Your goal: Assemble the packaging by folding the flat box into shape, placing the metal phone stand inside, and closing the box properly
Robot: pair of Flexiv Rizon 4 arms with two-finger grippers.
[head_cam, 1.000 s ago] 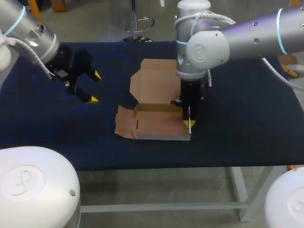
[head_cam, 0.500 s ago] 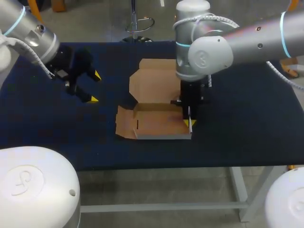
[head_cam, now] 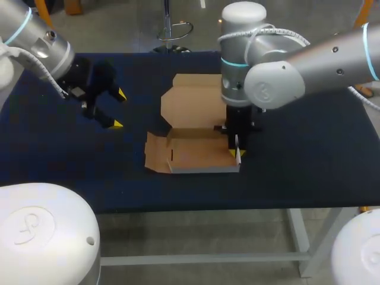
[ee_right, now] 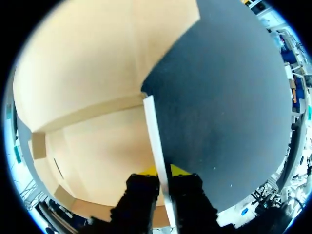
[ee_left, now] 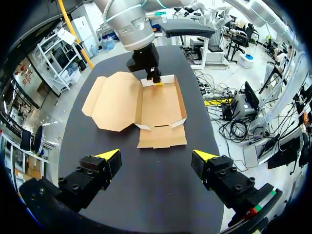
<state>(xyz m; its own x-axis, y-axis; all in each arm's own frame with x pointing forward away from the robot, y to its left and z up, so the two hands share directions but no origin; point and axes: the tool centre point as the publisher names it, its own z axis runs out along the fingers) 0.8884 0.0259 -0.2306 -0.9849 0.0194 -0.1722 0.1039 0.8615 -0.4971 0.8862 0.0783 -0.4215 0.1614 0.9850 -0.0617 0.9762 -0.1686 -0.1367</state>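
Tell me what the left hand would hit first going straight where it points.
Likely the near flap of the cardboard box, straight ahead of the left hand; possibly the table first, depth unclear.

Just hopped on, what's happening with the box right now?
The right gripper is shut on the box, pinching its right wall, which stands upright. The box sits half formed on the table, with its lid lying open and flat behind it. The left gripper hangs open above the table, off to the box's left, holding nothing. No phone stand is in view.
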